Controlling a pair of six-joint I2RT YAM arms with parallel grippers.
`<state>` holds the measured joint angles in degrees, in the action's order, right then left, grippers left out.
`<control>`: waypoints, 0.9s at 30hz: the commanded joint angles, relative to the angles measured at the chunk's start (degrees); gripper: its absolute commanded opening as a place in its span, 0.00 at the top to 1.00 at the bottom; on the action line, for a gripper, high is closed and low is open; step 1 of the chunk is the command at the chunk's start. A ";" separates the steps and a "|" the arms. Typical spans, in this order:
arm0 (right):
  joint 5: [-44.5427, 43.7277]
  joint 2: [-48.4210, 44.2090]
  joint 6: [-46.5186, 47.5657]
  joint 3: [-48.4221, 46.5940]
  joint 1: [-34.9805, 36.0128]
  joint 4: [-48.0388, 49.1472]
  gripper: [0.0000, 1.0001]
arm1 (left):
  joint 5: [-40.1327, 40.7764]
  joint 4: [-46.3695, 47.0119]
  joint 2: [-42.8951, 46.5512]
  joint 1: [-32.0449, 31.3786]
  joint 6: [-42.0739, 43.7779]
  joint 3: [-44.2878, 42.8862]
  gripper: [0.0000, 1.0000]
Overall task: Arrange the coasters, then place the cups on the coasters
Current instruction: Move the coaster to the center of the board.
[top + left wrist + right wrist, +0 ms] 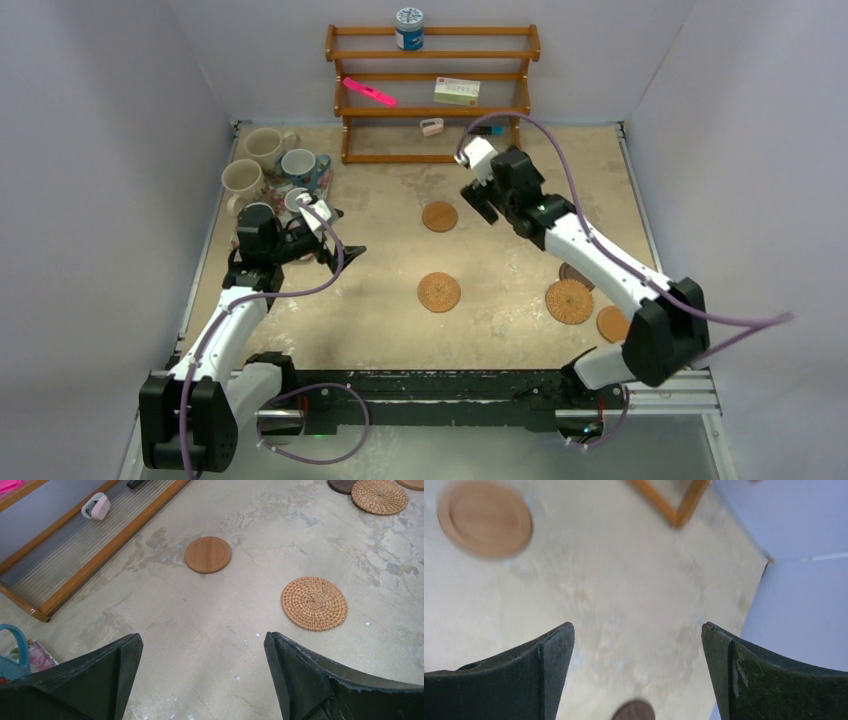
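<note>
Nearest, by the right arm's elbow, three of the coasters crowd together. A smooth tan coaster [612, 323] is partly covered by the arm, a woven coaster [569, 301] lies just beside it, and only a sliver of a dark brown coaster [573, 273] shows past the forearm. Whether these overlap I cannot tell. Another woven disc, the centre coaster [439, 292], lies alone mid-desk. Farther on, the far coaster [439, 216], smooth-faced, lies near the right tool [638, 625], whose jaws stand wide apart with nothing between them. The left tool [202, 637] gapes likewise, holding nothing, close by the cups.

All the discs look thin, light and stiff. They lie flat on the desk [380, 320], so there is little edge to bite. I judge the best hold to be a pinch across the rim with one finger worked under. The woven ones should give better friction than the smooth ones.

The cups stand bunched at the far left: a cream cup [243, 180], a second cream cup [264, 147], a blue cup [305, 168] and a small pale cup [298, 199]. As glazed ceramic they are probably heavy, slick and easily chipped, and the wall at the rim looks the safest hold. A fifth cup's pale rim can just be made out behind the left wrist. The right wrist view is blurred.
</note>
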<state>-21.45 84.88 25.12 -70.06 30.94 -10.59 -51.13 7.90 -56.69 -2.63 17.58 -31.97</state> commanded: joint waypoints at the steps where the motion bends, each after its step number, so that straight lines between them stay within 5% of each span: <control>1: -1.16 -7.09 1.53 11.57 -4.01 -12.00 0.01 | -2.73 0.14 -0.11 0.17 0.26 -2.30 0.00; 12: -0.84 -26.05 9.93 32.10 -18.82 -6.36 0.01 | -2.46 -0.22 0.76 0.17 0.60 -2.05 0.00; 27: 8.46 -9.41 13.67 33.54 -34.28 7.76 0.01 | -2.24 -0.42 -1.03 0.17 1.13 -2.38 0.00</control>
<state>-17.26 74.00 37.10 -35.16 -2.46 -6.55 -51.83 7.57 -56.93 -2.63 17.65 -32.03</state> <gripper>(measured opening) 0.987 0.998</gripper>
